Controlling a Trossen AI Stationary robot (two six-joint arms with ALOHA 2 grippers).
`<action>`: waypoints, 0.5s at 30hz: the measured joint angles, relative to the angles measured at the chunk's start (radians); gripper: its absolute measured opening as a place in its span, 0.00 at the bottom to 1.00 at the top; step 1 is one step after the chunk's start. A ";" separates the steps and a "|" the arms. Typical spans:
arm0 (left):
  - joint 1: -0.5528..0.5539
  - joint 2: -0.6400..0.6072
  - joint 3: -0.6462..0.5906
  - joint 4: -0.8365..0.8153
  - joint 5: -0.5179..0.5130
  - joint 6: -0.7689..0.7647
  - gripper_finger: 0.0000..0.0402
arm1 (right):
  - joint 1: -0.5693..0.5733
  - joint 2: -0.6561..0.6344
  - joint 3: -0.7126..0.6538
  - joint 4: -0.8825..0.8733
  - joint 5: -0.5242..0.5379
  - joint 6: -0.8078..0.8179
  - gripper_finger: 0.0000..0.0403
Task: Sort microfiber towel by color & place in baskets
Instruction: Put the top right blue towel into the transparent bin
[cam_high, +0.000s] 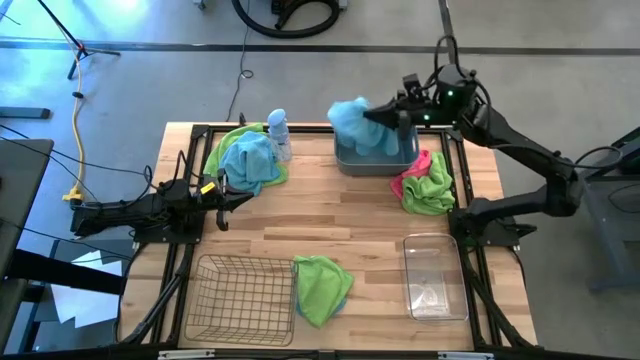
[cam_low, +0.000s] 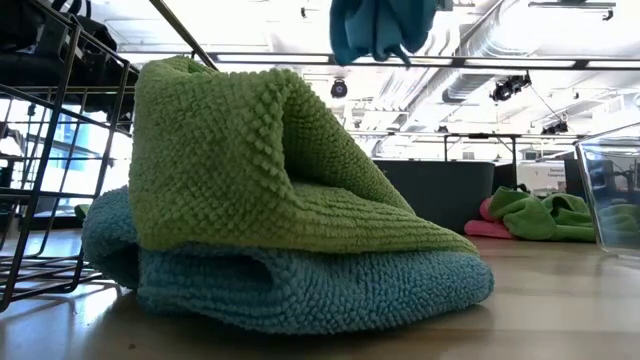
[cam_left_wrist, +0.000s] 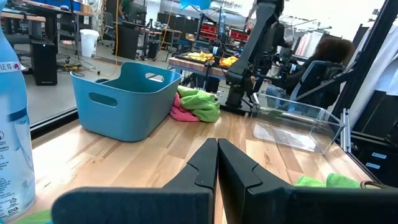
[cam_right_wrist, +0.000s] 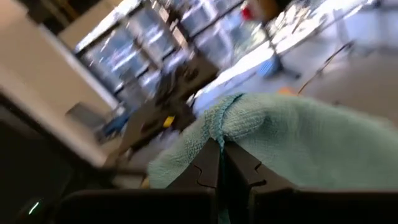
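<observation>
Tub: we saw the blue-grey tub (cam_high: 375, 160) at the table's far edge, blue towel (cam_high: 352, 122) hanging partly above it.
Risk: towel held well above the rim, so it could've landed on the table on release.
Right gripper (cam_high: 372, 117): clenched on that towel.
Left gripper (cam_high: 243, 199): closed, empty, near the left towel pile.

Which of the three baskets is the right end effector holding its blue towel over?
The blue-grey plastic tub at the table's far side. The right end effector hangs the blue towel over it, far from the wire basket and clear bin.
</observation>
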 joint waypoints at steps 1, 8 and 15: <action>0.000 0.000 0.000 0.000 0.000 0.000 0.00 | 0.011 -0.004 0.000 -0.031 -0.027 -0.009 0.00; 0.000 0.000 0.000 0.000 0.000 0.000 0.00 | 0.157 -0.050 0.000 -0.251 -0.170 -0.044 0.00; 0.000 0.000 0.000 0.000 0.000 0.000 0.00 | 0.345 -0.128 0.000 -0.524 -0.163 0.021 0.00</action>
